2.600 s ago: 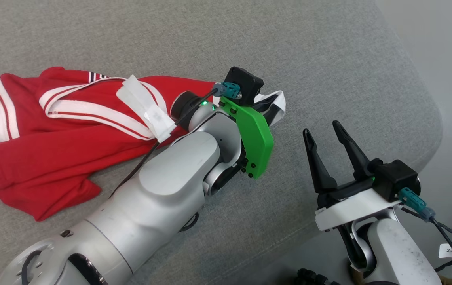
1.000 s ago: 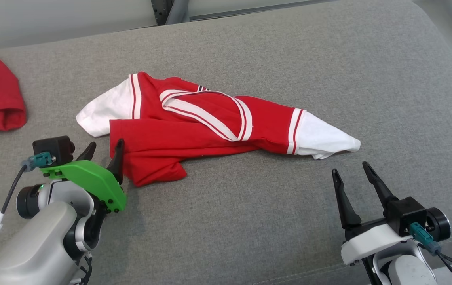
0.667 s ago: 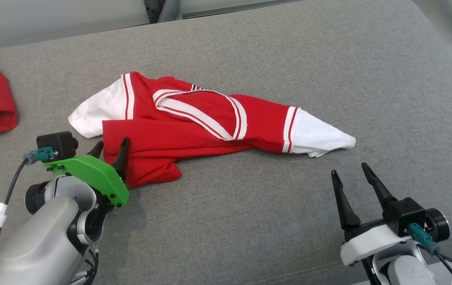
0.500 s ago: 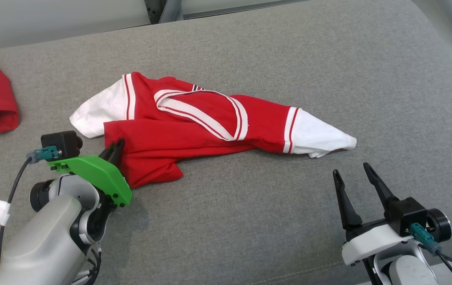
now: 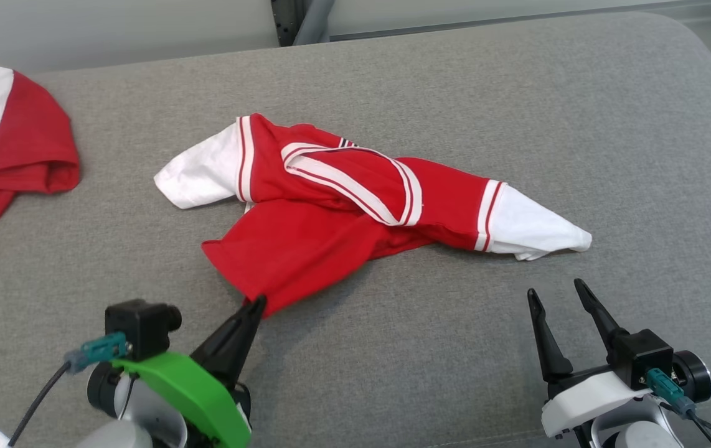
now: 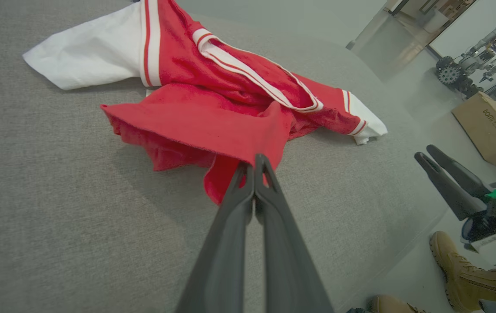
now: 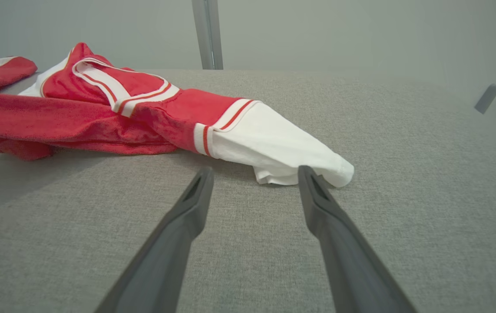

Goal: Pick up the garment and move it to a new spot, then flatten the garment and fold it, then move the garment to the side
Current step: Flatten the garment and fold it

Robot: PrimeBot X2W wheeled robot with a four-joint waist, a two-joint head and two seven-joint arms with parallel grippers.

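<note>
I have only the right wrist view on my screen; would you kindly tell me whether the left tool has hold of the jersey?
Observer: Yes. The left tool is shut on the jersey, with red cloth pinched at its tips.
Operator: Thank you. Which part of it is that?
Observer: A corner of the red bottom hem; the cloth beside it stands up off the grey cushion.
Operator: Is anyone near the robot?
Observer: A person's tan boot shows on the floor, just below the right tool in the left wrist view.
</note>
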